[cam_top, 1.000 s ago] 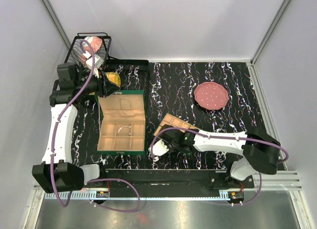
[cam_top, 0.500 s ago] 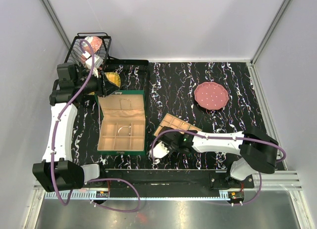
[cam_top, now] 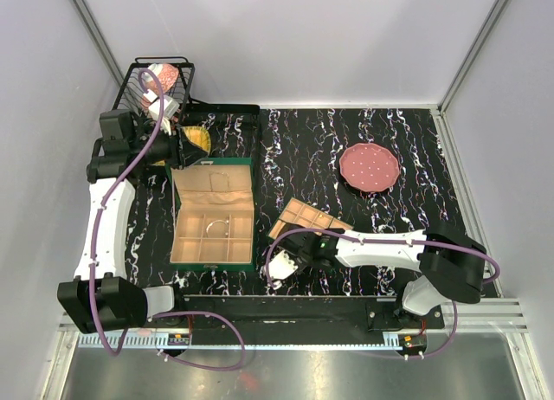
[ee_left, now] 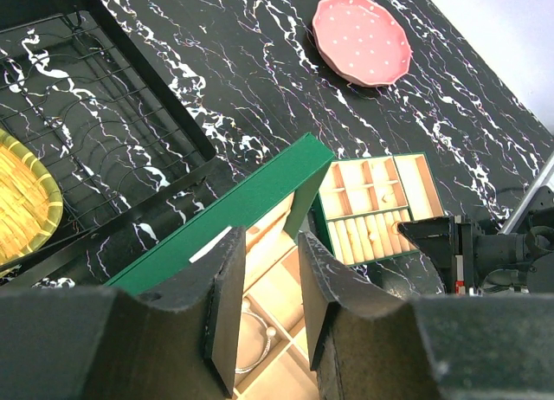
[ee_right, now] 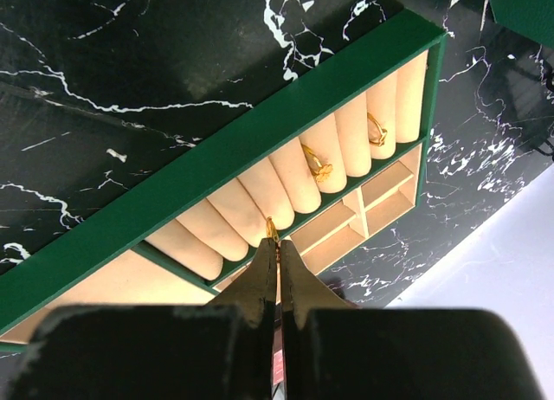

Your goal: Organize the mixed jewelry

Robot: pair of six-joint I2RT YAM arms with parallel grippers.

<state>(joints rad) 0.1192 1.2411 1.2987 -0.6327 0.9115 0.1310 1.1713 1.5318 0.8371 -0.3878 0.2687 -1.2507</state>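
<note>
A small green insert tray with beige ring rolls lies right of the open green box. In the right wrist view my right gripper is shut on a small gold ring at the edge of a roll of the tray. Two more gold rings sit between the rolls. In the top view the right gripper is at the tray's near edge. My left gripper is open and empty above the box's lid. A silver bracelet lies in a box compartment.
A pink white-dotted plate sits at the back right. A black wire basket stands at the back left corner. A black wire tray holding a yellow woven dish is behind the box, beside the left gripper.
My right gripper has shifted slightly toward the near edge beside the insert tray. The left arm has barely moved.
</note>
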